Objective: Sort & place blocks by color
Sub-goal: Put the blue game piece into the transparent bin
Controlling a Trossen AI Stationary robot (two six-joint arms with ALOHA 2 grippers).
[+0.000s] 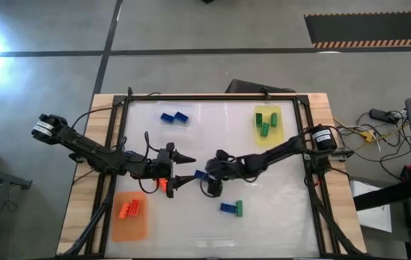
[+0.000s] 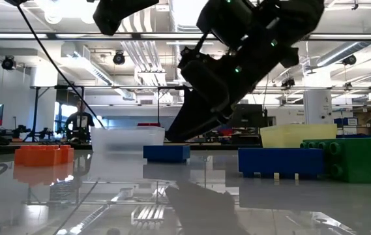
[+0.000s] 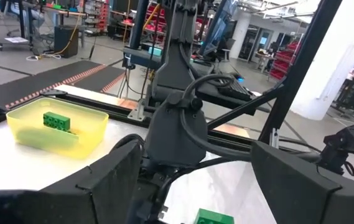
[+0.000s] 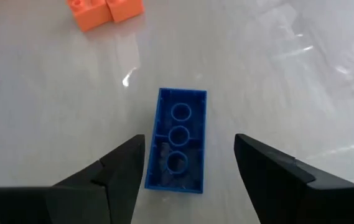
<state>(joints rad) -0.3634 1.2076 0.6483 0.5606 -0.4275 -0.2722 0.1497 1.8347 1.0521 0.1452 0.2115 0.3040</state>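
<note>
A blue brick [image 4: 178, 140] lies on the table with its hollow underside up; it also shows in the high view [image 1: 200, 174]. My right gripper [image 4: 189, 149] is open above it, one finger on each long side, apart from it. My left gripper [image 1: 187, 170] is open and empty near the table's middle, facing the right arm. An orange brick [image 1: 165, 184] lies on the table beside it. Orange bricks [image 1: 131, 208] lie on the orange mat [image 1: 129, 225]. Green bricks [image 1: 265, 124] lie in the yellow tray [image 1: 280, 133]. Two blue bricks [image 1: 175, 118] lie at the far side.
A blue brick joined to a green one [image 1: 230, 208] lies toward the near edge, right of the orange mat. A black frame [image 1: 212, 97] runs round the white table top. In the low view a clear tray [image 2: 128, 138] stands at the far side.
</note>
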